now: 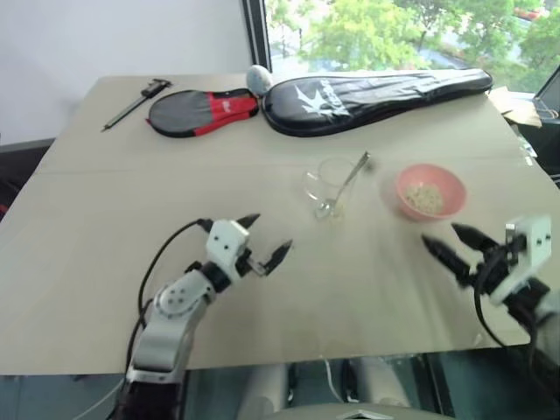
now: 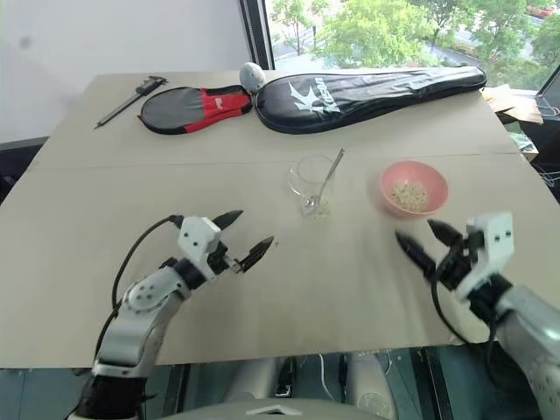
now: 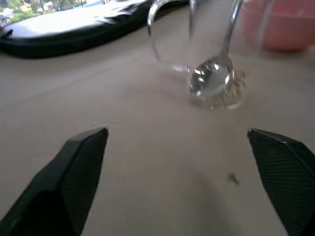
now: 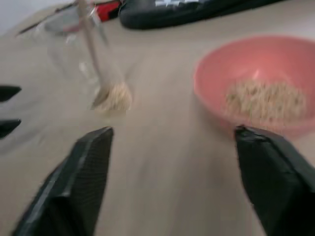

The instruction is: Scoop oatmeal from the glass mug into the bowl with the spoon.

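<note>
While you look down over the counter (image 1: 105,289), count one glass mug (image 1: 331,188), one spoon (image 1: 348,182), one bowl (image 1: 430,192) and two lots of oatmeal. The mug stands upright near the middle of the counter, its handle turned toward your left. The spoon stands inside it, its small oval end down on the mug's floor and its thin handle leaning up over the rim toward the bowl. A small remnant of flakes (image 3: 235,88) lies at the bottom of the mug around the spoon's end. The pink bowl sits just to the right of the mug, apart from it, and holds the larger heap of oatmeal (image 1: 426,198).

You have two grippers in view, both empty. Your left gripper (image 1: 260,238) hangs over the near side of the counter, left of the mug and well short of it, its jaws released and spread wide. Your right gripper (image 2: 420,242) hangs near the counter's right front, short of the bowl, jaws likewise spread with nothing between them.

Along the far edge you have two racket covers: one black (image 1: 376,96), one red and grey (image 1: 197,112). One grey ball (image 1: 257,78) sits between them, and one black caliper-like tool (image 1: 136,101) lies at far left.
</note>
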Robot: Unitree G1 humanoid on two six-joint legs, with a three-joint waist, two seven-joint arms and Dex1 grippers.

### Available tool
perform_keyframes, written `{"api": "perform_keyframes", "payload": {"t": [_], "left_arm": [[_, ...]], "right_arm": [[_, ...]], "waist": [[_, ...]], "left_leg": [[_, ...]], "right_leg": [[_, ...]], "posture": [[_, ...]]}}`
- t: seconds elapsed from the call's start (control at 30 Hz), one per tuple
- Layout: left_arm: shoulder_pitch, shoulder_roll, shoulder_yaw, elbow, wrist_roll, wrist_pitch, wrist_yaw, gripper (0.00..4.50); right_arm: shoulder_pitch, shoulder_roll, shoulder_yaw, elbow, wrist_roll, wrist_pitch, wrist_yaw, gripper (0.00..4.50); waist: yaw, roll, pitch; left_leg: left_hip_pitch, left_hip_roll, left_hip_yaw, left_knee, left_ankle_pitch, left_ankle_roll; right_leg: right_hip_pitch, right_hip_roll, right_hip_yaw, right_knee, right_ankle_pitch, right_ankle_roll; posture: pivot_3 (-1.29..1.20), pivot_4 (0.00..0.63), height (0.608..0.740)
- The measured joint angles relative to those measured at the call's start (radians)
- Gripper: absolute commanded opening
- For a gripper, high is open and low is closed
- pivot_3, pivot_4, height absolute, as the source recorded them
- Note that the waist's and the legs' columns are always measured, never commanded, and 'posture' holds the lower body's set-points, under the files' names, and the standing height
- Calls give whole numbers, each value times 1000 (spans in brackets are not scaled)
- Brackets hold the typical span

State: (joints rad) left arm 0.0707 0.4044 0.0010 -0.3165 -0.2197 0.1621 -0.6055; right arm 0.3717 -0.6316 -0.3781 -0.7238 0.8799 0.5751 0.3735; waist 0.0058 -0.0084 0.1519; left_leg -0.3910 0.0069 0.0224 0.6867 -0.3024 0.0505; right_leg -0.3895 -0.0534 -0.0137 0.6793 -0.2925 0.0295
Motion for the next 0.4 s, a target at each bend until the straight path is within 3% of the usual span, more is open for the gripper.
{"api": "perform_keyframes", "payload": {"t": [0.07,0.17,0.27,0.4], "left_arm": [[77,19,8,-34,0,7,0,4500],[155,31,29,-61,1,7,5,4500],[263,26,29,-95,0,7,19,4500],[285,22,31,-124,3,3,44,4500]], "right_arm": [[126,18,17,-6,-96,-79,80,4462],[206,49,57,28,-208,-181,154,4462],[223,95,93,117,-295,-272,205,4462],[192,111,110,166,-336,-326,245,4462]], "waist": [[1,0,0],[0,-1,0],[0,-2,-1],[8,-1,-1]], "left_leg": [[12,0,0,-1,0,0],[13,1,0,-1,0,0],[12,1,1,-1,0,0],[11,1,1,-2,-1,0]], "right_leg": [[12,0,0,-2,-1,0],[13,-2,0,-3,-1,-1],[12,-3,0,-3,-1,-1],[10,-3,0,-3,-1,-1]], "posture": [[0,150,740],[0,150,740],[0,150,740],[0,150,740]]}}
